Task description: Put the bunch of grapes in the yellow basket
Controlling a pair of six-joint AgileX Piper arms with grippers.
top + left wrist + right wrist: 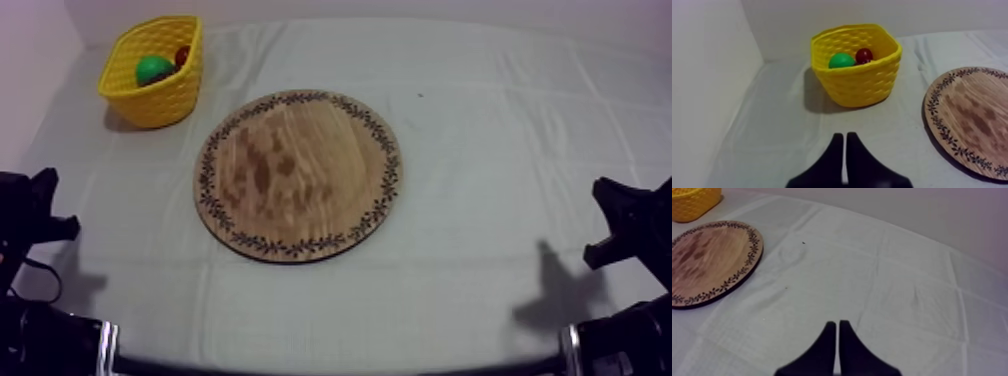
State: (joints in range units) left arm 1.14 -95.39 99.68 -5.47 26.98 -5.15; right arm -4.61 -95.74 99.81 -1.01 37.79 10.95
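Observation:
The round wooden board (298, 172) (967, 120) lies in the middle of the table with nothing on it; its patterned rim also shows beside the basket and off to one side of the cloth (712, 258). The yellow basket (156, 72) stands at the far left and holds a green fruit (841, 61) and a small red fruit (864, 55); I cannot tell the green one's kind. My left gripper (844, 135) is shut, a narrow wedge low over the cloth, pointing at the basket (857, 82). My right gripper (837, 322) is shut too, over bare cloth.
Both arms sit low at the near table edge, the left arm (40, 205) and the right arm (620, 215). A pale wall runs along the left side behind the basket. Grey-white cloth spreads wide to the right of the board.

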